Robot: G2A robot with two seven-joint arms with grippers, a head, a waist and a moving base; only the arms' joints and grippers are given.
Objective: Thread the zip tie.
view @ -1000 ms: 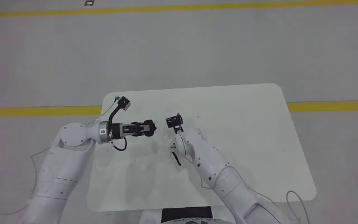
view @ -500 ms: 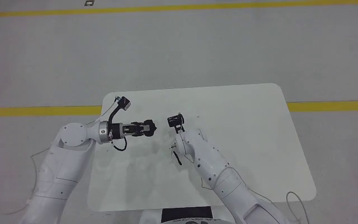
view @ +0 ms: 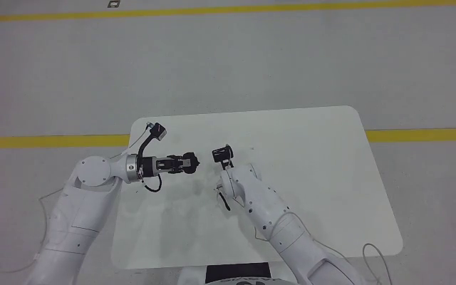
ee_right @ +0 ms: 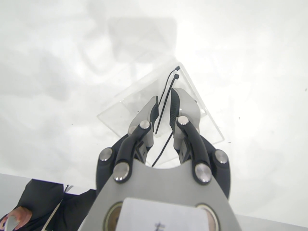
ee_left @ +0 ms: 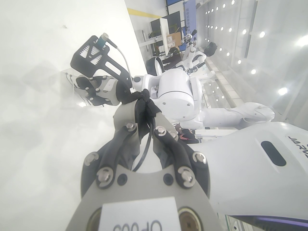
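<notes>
My left gripper (ee_left: 144, 100) is shut on a black zip tie (ee_left: 147, 143), whose strap curves back between the fingers toward the wrist. In the top view this gripper (view: 194, 162) hovers over the table's left part and points at the other arm. My right gripper (ee_right: 164, 103) hangs open just above a clear tray (ee_right: 192, 85), its fingers on either side of two more black zip ties (ee_right: 168, 90). Both of their heads lie at the tray's far corner. The left wrist view shows the right gripper (ee_left: 83, 90) farther off, down at the tray.
The white table (view: 313, 164) has bare room to the right and toward the front. The right arm's forearm (view: 263, 206) crosses the middle of it. A person's dark sleeve (ee_right: 41, 198) shows beyond the table edge in the right wrist view.
The right wrist wavers very slightly sideways and returns. The left arm holds still with its zip tie.
</notes>
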